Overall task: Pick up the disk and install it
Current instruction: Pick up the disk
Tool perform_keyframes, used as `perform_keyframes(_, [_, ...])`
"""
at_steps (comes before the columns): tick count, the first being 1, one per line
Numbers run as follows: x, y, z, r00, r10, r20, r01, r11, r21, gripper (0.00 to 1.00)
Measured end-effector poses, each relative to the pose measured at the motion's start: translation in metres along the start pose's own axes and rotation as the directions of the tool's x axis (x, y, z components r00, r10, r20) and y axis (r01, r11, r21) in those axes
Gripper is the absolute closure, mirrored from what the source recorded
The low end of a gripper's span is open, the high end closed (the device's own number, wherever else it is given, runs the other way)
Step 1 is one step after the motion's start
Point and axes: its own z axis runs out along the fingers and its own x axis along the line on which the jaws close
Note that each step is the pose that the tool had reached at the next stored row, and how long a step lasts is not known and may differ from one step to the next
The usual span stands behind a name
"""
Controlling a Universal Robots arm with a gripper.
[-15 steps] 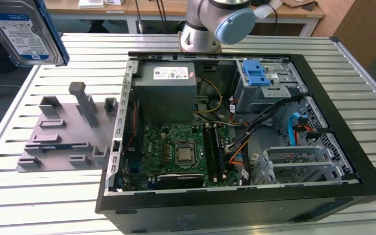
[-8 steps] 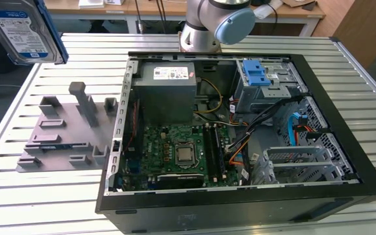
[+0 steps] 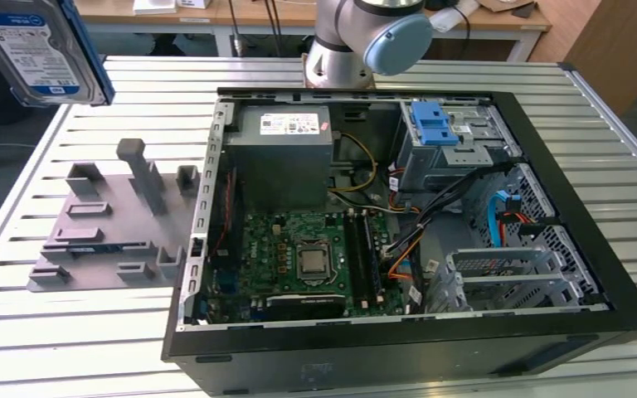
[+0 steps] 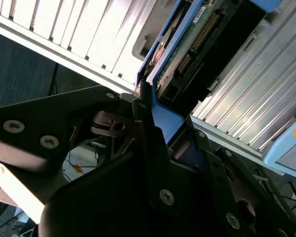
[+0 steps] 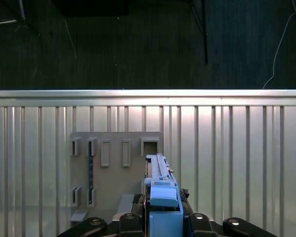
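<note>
Clamping the disk [image 3: 36, 50] by its blue carrier rail, the gripper [image 4: 160, 118] is closed on it, apparently firmly. Disk is hanging above the grey fixture plate [image 5: 113, 180], well apart from the open computer case [image 3: 540, 207]. Carry step in hand; installing is calling for rails squared to the drive cage [image 3: 451, 141].

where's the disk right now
The disk hangs in the air at the exterior view's upper left, outside the open computer case; in the first wrist view it is clamped in the gripper above the grey fixture plate.
</note>
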Motion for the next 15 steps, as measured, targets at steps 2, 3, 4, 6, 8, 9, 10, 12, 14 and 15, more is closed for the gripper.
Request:
perform_keyframes(2, [0.0, 0.0, -0.0016, 1.0, 0.0, 0.0, 0.0, 1.0, 0.0, 0.64])
perform_keyframes(3, [0.0, 0.0, -0.0024, 1.0, 0.0, 0.0, 0.0, 1.0, -0.0001, 0.64])
perform_keyframes(4, [0.0, 0.0, -0.0032, 1.0, 0.0, 0.0, 0.0, 1.0, -0.0001, 0.64])
perform_keyframes(6, [-0.0001, 0.0, -0.0049, 1.0, 0.0, 0.0001, 0.0, 1.0, 0.0, 0.64])
perform_keyframes(8, [-0.0001, 0.0, -0.007, 1.0, 0.0, 0.0002, 0.0, 1.0, 0.0, 0.64])
perform_keyframes(9, [-0.0001, -0.0001, -0.008, 1.0, 0.0, 0.0002, 0.0, 1.0, 0.0, 0.64])
perform_keyframes(10, [-0.0001, -0.0001, -0.0092, 1.0, 0.0, 0.0002, 0.0, 1.0, 0.0, 0.64])
perform_keyframes(12, [-0.0001, -0.0001, -0.0114, 1.0, 0.0, 0.0003, 0.0, 1.0, 0.0, 0.64])
perform_keyframes(14, [-0.0001, -0.0001, -0.0136, 1.0, 0.0, 0.0004, 0.0, 1.0, 0.0, 0.64])
perform_keyframes(15, [-0.0001, -0.0001, -0.0148, 1.0, 0.0, 0.0004, 0.0, 1.0, -0.0001, 0.64])
